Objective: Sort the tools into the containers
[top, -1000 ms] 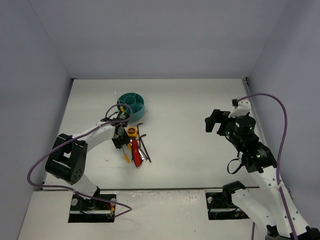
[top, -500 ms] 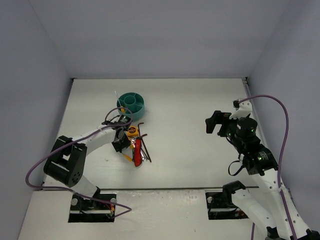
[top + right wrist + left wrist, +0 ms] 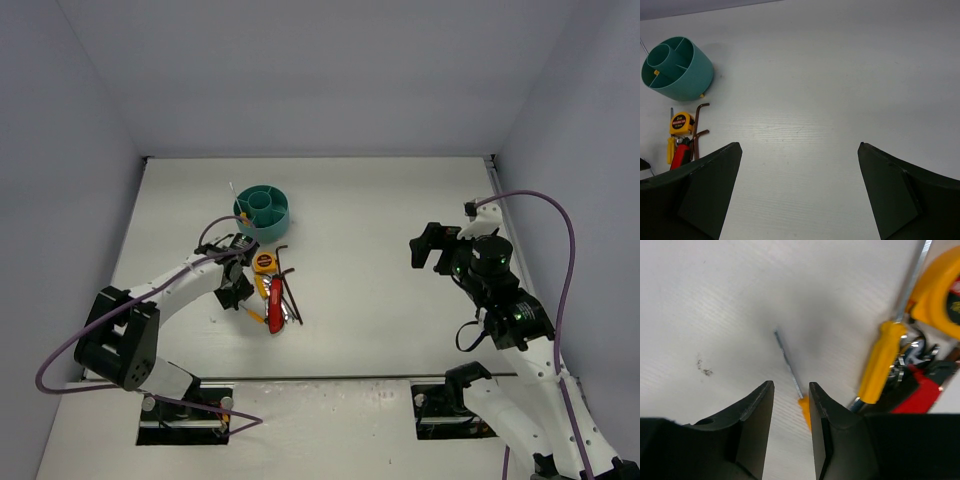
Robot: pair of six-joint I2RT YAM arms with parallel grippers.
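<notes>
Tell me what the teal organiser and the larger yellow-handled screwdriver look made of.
Teal organiser: likely moulded plastic; uniform matte colour, thin dividers. Larger screwdriver: smooth yellow handle, probably plastic; thin grey gleaming shaft, apparently metal.

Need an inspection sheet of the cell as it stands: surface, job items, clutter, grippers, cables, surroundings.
Surface: white table; small dark smudge by the left arm.
Job's things: teal organiser far left; tape measure, red-handled tool, hex keys and yellow-handled screwdriver heaped in front of it, outside.
Clutter: nothing seen.
Grippers: left gripper low over a thin screwdriver, jaws slightly apart, holding nothing; right gripper wide open, empty.
Cables: purple left cable and right cable loop loose.
Surroundings: plain walls.
</notes>
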